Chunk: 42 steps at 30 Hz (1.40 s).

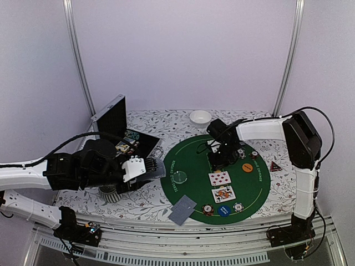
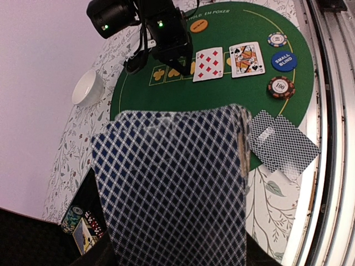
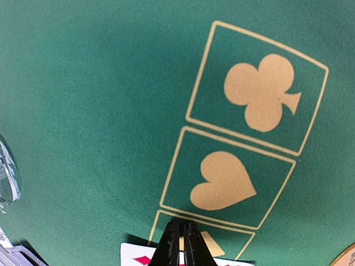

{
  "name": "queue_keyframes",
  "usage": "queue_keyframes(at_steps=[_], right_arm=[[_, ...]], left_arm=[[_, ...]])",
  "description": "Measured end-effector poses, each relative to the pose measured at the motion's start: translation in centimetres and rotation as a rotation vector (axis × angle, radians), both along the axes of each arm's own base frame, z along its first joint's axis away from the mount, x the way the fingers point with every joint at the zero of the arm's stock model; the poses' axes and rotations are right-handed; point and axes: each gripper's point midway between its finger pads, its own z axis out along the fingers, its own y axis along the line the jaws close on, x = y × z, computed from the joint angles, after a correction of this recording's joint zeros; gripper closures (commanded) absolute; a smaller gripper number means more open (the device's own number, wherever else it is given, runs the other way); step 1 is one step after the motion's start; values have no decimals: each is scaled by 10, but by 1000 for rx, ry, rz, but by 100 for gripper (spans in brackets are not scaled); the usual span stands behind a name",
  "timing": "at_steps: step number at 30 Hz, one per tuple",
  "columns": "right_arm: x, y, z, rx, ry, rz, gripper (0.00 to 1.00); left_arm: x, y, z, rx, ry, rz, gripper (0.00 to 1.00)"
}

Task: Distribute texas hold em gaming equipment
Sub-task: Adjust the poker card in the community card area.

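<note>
Mid-deal. Left gripper [image 1: 145, 167] pinches card deck [image 2: 172, 183]; right gripper [image 3: 181, 226] jaws pressed together, empty. Next, likely: draw card, lay on heart box [image 3: 222, 180].

White bowl [image 1: 200, 118], open black case [image 1: 110, 115]

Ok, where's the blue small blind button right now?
Top view: the blue small blind button sits at the near edge of the green mat, between a reddish-brown chip and a white chip, just in front of the face card.

Even, diffuse light, soft shadows, no glare. Left wrist: deck [image 2: 172, 188] close-up slightly blurred. Right pincer [image 3: 181, 226] tips soft, bottom center.
</note>
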Motion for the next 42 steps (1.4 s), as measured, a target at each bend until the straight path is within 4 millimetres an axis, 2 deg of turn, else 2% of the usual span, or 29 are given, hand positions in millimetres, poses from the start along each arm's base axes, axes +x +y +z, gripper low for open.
queue_keyframes(at_steps=[10, 15, 22, 26, 27, 31, 34, 37, 40, 42], right_arm=[[-23, 0, 1, 4, 6, -4, 92], [-25, 2, 1, 8, 12, -15, 85], [-21, -1, 4, 6, 5, -33, 84], [-15, -9, 18, 21, -16, -61, 84], [-11, -13, 30, 34, -40, -75, 84], [-7, -34, 43, 39, -78, -126, 86], [-14, -57, 32, -7, -62, -162, 88], [-29, -73, 13, -62, -14, -179, 90], [-40, -80, 0, -93, 25, -177, 90], [-40, -77, 0, -90, 22, -171, 90]], left_arm=[[0, 0, -1, 3, 0, -1, 46], [0, 0, -1, 4, 0, -1, 46], [0, 0, -1, 4, 0, -1, 46], [0, 0, -1, 4, 0, -1, 46], [0, 0, -1, 3, 0, -1, 46], [0, 0, 1, -1, -2, -2, 46], [0, 0, 1, -1, -2, -2, 46], [0, 0, 1, -1, -2, -2, 46], [0, 0, 1, -1, -2, -2, 46], [0, 0, 1, -1, -2, -2, 46]])
